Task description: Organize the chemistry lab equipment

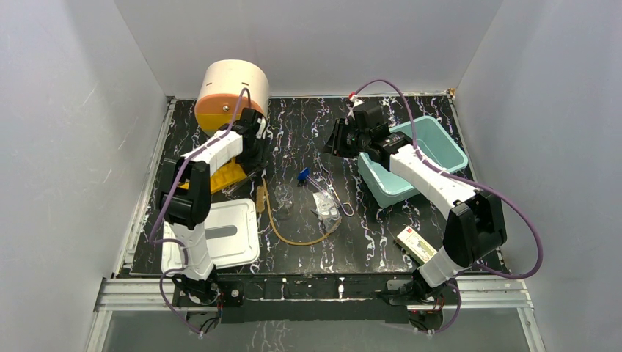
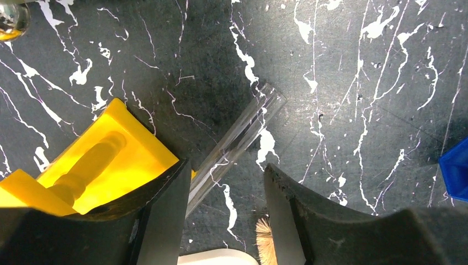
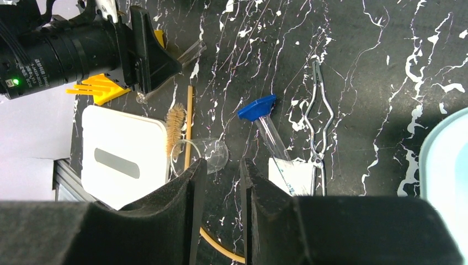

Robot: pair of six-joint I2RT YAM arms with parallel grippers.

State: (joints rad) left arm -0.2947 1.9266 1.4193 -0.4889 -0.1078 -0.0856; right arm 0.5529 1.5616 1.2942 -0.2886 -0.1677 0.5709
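Observation:
My left gripper [image 1: 257,152] is open and low over the table beside the orange-yellow rack [image 2: 94,160]. A thin clear glass tube [image 2: 237,138] lies between its fingers, close to the left finger [image 2: 165,210], with no grip on it. My right gripper [image 3: 223,165] hangs high, its jaws a narrow gap apart and empty. Below it lie the small glass flask [image 3: 201,154], the blue-tipped piece [image 3: 258,107], the wire clamp [image 3: 317,121], the clear packet [image 3: 295,176] and the amber hose [image 1: 293,236].
A white lid [image 1: 220,231] lies front left, with a bristle brush [image 3: 175,124] and the straight end of the amber hose near its edge. A teal bin [image 1: 440,143] stands right under the right arm. A beige-orange cylinder [image 1: 231,92] stands back left. A small white box [image 1: 414,244] lies front right.

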